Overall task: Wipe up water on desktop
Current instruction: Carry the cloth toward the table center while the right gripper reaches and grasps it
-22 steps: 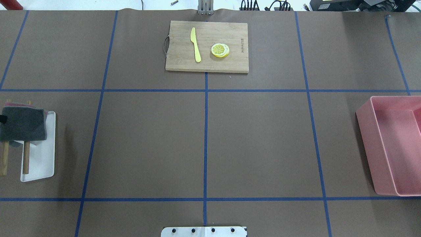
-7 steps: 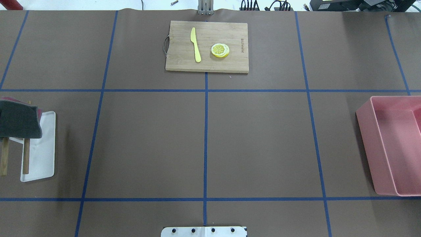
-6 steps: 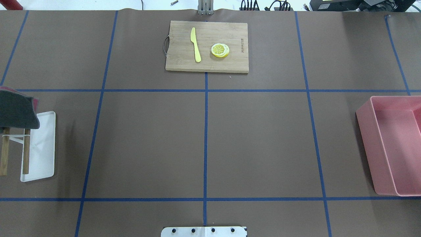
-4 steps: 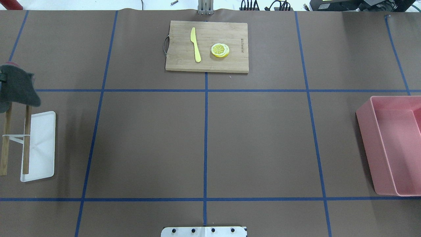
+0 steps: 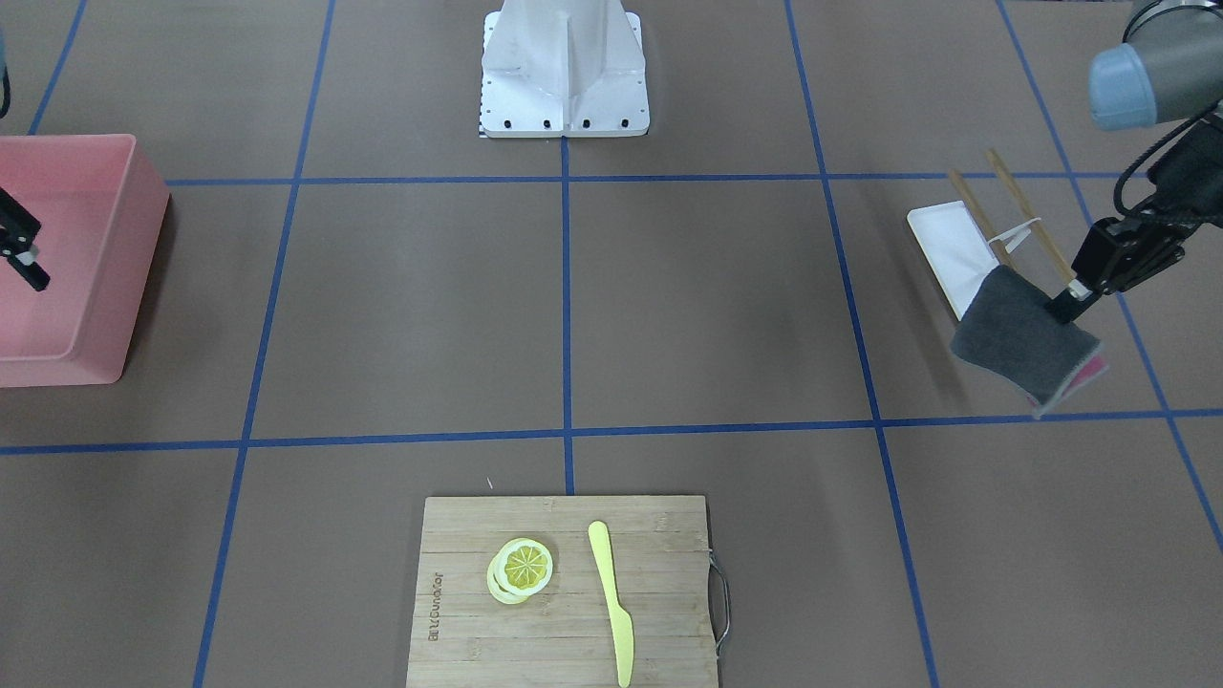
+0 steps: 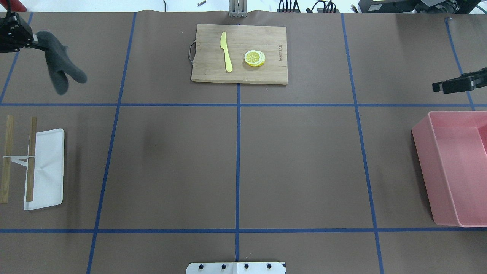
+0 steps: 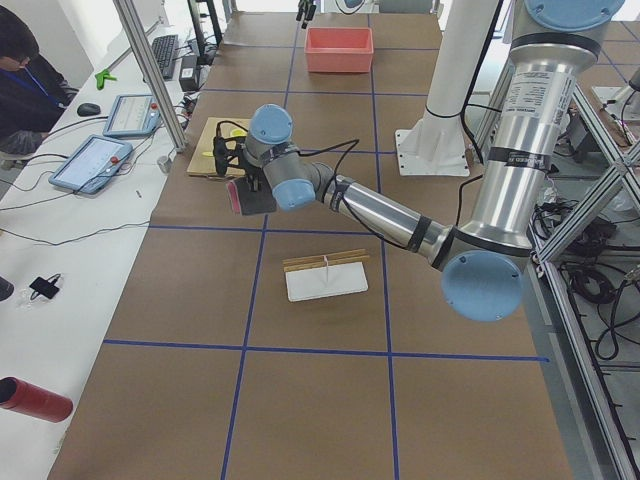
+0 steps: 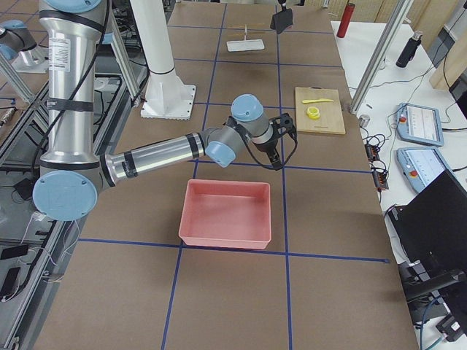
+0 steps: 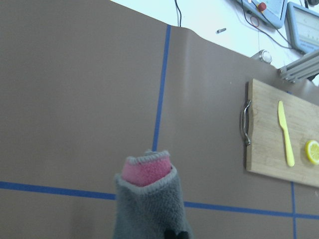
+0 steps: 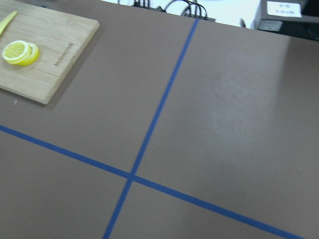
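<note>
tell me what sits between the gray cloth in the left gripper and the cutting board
Nothing but bare desktop and one blue tape line between gray cloth and cutting board, per the overhead view.

White side bench point(image 7: 60, 340) carrying two teach pendants point(image 7: 90, 163) and a red bottle point(image 7: 35, 400), slanted aluminium post point(image 7: 152, 75), seated dark-haired operator point(image 7: 25, 80).

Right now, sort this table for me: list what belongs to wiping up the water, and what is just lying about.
For the job:
left gripper, shut on the grey cloth
desktop

Lying about:
cutting board
yellow knife
lemon slices
pink bin
white tray
wooden sticks
</note>
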Tool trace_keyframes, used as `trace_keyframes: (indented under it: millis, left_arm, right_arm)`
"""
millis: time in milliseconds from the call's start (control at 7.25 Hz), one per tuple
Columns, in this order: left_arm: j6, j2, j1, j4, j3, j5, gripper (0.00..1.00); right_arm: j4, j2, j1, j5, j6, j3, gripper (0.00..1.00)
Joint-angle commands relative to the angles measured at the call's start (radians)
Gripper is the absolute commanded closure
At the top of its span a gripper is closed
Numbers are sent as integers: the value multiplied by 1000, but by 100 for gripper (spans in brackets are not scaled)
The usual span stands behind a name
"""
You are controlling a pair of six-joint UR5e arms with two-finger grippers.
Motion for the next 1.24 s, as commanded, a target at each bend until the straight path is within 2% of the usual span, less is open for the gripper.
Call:
trace_keyframes:
  millis: [0,138,276,414,552,690,828,1103]
  left_arm:
    - [-203,-109,116,2,-6,107,100]
    - [-248,-141,177,2,-4,160,100]
    - [-283,-171,248,4,0,232,100]
    - [-312,-218,294,49,-1,268,100]
    - [-373,-294,352,110,-3,320,100]
    - [-398,-347,423,128,-1,373,100]
    - [-423,-367,466,128,2,417,100]
    - [-441,-379,523,128,-19,441,100]
  right_arm:
    - [41,110,-190,-190,24,2,1]
    - [39,177,-300,-334,55,0,1]
    - [29,239,-427,-520,63,-3,1]
    - [1,293,-500,-589,74,-6,1]
    - [-7,357,-560,-608,70,-7,1]
    - [-8,391,-634,-695,62,-7,1]
    - [-10,435,-707,-802,60,-12,1]
    - [-10,456,-760,-864,57,-17,5]
